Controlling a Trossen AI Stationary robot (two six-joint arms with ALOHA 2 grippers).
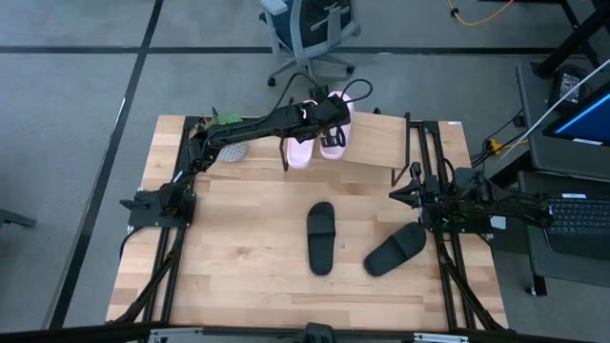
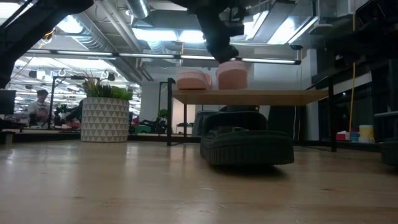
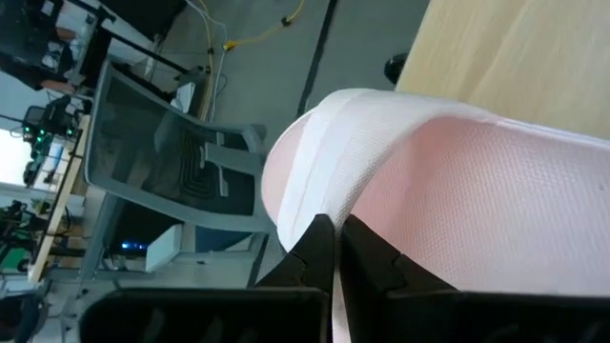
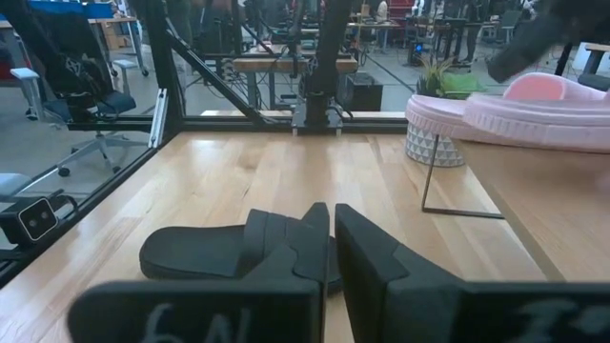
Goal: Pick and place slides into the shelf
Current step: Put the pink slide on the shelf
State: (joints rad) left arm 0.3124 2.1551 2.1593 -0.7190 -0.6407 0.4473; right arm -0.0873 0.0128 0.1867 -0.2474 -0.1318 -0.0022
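Reaching across to the shelf (image 1: 381, 143) at the worktop's (image 1: 238, 257) far edge, our left tool (image 1: 334, 112) is clamped on the strap of a pink slide (image 1: 333, 141) on the plank top, beside its pink partner (image 1: 299, 151). Our right tool (image 1: 400, 193) waits, fingers nearly together and holding nothing, near the right edge; two black slides (image 1: 321, 236) lie mid-worktop.

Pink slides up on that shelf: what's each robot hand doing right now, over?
Left hand shut, on a pink slide atop the shelf. Right hand idle, empty. Two black slides on the table.
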